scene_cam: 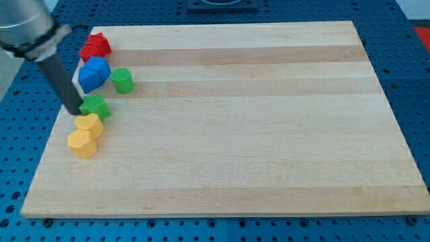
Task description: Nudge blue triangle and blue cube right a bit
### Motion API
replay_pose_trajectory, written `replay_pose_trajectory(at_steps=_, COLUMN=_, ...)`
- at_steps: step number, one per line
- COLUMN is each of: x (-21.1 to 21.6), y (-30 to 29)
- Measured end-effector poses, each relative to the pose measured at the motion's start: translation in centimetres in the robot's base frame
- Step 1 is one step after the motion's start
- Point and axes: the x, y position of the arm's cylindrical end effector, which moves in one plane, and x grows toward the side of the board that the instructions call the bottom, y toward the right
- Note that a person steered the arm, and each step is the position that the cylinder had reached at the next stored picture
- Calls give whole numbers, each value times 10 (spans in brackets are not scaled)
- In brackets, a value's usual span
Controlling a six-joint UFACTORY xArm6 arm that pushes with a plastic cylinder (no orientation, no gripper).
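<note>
Blocks clustered at wooden board point(235, 134) left edge. Red star point(96, 46) topmost; blue blocks point(93, 74) at its 6 o'clock. Green cylinder point(122, 80) at their 3. Green star point(96, 106) below, tip point(73, 111) touching at 9. Yellow blocks point(84, 134) at 6.

wooden board point(235, 134) carries red point(95, 46), blue point(93, 74), green point(122, 80), yellow point(82, 142) blocks at left.

- Board point(235, 134): pale wood, smooth, matt, banded grain.
- Blue blocks point(94, 74): smooth, faintly glossy, plastic-looking.
- Rod point(60, 84): dark, matt.
- Surrounding table point(410, 40): blue, dotted with holes.
</note>
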Motion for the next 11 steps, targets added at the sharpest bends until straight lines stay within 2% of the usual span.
replay_pose_trajectory(at_steps=1, x=-3, y=70)
replay_pose_trajectory(at_steps=2, x=-13, y=87)
replay_pose_trajectory(at_steps=4, x=-22, y=-59)
replay_pose_trajectory(at_steps=5, x=-22, y=-61)
replay_pose_trajectory(at_steps=6, x=-43, y=-61)
replay_pose_trajectory(at_steps=7, x=-85, y=-61)
replay_pose_trajectory(at_steps=8, x=-99, y=-61)
replay_pose_trajectory(at_steps=9, x=-99, y=-51)
replay_pose_trajectory(at_steps=11, x=-98, y=50)
